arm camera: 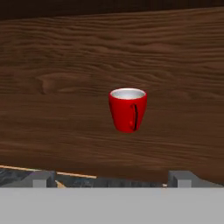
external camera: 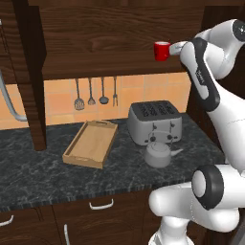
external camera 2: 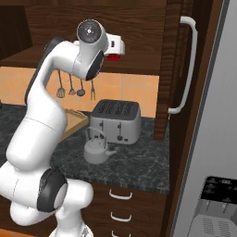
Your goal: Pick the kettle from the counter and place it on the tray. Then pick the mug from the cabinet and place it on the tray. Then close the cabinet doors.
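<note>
Dark wood cabinet (external camera: 110,43) spans the upper frame, its doors swung out; one door (external camera 2: 172,69) with a long silver bar handle stands at 3 o'clock in the right base view. Below it the dark speckled surface (external camera: 38,172) carries, from 9 to 3 o'clock in the left base view, the light-wood tray (external camera: 91,143), the silver toaster (external camera: 154,122) and the grey kettle (external camera: 158,154). Kettle sits just in front of the toaster, at its 6 o'clock, well apart from the tray, upright, wire handle arched up. Tray holds nothing. Four utensils (external camera: 95,93) hang on the tiled wall behind. The white arm reaches up to shelf height, jaws (external camera: 177,48) level with the red mug (external camera: 161,50) and just beside it at its 3 o'clock in the left base view. In the hand view the mug (arm camera: 127,109) stands upright on the cabinet shelf, dead ahead at 12 o'clock from the two fingertips (arm camera: 39,178), centred between them yet apart from both. Jaws spread wide, gripping nothing. Mug handle faces the camera, slightly toward 3 o'clock.
</note>
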Robot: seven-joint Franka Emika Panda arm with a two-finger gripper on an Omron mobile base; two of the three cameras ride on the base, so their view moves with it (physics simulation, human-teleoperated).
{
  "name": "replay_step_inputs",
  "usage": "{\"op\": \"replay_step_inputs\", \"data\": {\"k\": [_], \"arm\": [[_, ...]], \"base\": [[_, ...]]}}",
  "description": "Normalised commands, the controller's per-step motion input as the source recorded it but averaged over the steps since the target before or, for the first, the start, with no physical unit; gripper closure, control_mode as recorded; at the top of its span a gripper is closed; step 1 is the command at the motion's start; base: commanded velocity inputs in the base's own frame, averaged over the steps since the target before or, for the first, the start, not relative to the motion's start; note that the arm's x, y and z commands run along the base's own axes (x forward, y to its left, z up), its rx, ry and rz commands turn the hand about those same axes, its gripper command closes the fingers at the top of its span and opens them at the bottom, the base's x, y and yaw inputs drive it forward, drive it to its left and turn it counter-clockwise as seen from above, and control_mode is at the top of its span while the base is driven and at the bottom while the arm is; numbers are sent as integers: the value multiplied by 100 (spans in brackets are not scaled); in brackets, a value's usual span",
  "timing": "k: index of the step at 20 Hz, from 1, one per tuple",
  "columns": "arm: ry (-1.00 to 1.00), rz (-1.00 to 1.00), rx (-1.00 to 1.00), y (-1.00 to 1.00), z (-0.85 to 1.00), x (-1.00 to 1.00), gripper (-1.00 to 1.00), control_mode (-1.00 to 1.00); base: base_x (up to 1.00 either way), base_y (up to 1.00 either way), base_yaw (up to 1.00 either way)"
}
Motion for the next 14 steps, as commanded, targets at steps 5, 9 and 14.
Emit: {"op": "replay_step_inputs", "data": {"k": [5, 9, 14], "arm": [[0, 1, 0, -7, -1, 66, -100, -100], [1, 1, 0, -7, -6, 58, -100, -100], [9, 5, 0, -6, -9, 46, -100, -100]], "base": [[0, 0, 0], [0, 0, 0], [0, 0, 0]]}}
